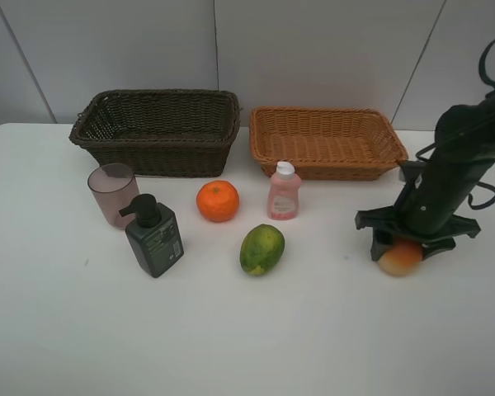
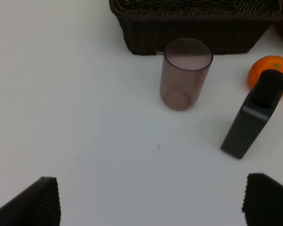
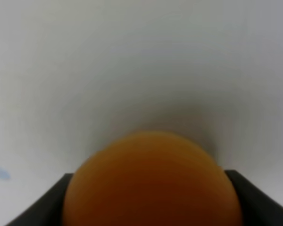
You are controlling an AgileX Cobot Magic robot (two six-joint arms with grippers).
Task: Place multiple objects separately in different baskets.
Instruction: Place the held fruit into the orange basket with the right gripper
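While pinching the peach [image 1: 398, 260] in the right gripper [image 1: 404, 246], spread wide at the left gripper [image 2: 153, 202], with the mauve cup [image 2: 185, 74] ahead of its fingertips, apart.

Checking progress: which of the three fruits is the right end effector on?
The red-yellow peach: the right end effector is closed around it; the orange and green mango lie free, further left.

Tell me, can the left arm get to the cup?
Probably yes. The left gripper is open, and the cup stands upright ahead of it with only bare table between. The pump bottle is off to one side, apart from the cup.
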